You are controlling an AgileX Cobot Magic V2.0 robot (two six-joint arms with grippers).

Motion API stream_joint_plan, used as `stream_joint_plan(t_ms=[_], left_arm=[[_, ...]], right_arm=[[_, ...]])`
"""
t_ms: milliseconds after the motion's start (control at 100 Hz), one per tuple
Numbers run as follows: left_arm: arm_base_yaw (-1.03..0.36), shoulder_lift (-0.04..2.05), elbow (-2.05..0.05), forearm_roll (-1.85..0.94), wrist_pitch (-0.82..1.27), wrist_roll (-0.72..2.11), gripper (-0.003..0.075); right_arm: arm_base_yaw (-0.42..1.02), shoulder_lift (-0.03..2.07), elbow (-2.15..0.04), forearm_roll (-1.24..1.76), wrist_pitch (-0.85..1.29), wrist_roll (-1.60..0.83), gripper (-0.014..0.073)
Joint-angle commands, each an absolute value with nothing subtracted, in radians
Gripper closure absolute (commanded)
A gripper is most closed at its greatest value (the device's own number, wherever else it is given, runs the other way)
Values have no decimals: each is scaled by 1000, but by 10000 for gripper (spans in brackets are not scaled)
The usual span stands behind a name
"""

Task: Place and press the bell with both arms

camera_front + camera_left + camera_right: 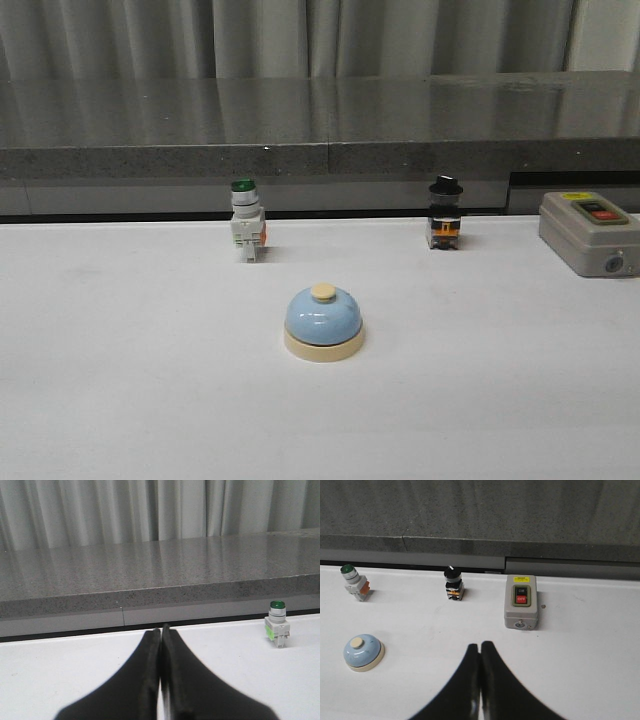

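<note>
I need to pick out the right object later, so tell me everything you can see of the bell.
The bell is a small glossy light-blue dome on a cream round base, with a cream button on top. It sits upright on the white table, in front of the two small switches. Nothing touches it; neither gripper is near.

white table (120,400) carries bell (323,322), two switches (perhaps selectors), grey box (590,232).

Grey switch box (521,602), far right of the table: red button read "OFF"; dark button above it read "ON"; yellow label at its top was illegible. No other readable markings.
</note>
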State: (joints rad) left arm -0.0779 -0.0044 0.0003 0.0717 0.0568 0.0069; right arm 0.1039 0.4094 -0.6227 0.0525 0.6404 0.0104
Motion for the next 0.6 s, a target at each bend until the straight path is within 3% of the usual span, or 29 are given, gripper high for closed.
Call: stream_joint_plan(t_ms=[0, 590], left_arm=[[-77, -35, 42, 63, -21, 0, 740], [-77, -35, 42, 63, -21, 0, 740]], right_arm=[[95, 403, -618, 23, 516, 0, 653], [93, -34, -67, 0, 59, 0, 653]])
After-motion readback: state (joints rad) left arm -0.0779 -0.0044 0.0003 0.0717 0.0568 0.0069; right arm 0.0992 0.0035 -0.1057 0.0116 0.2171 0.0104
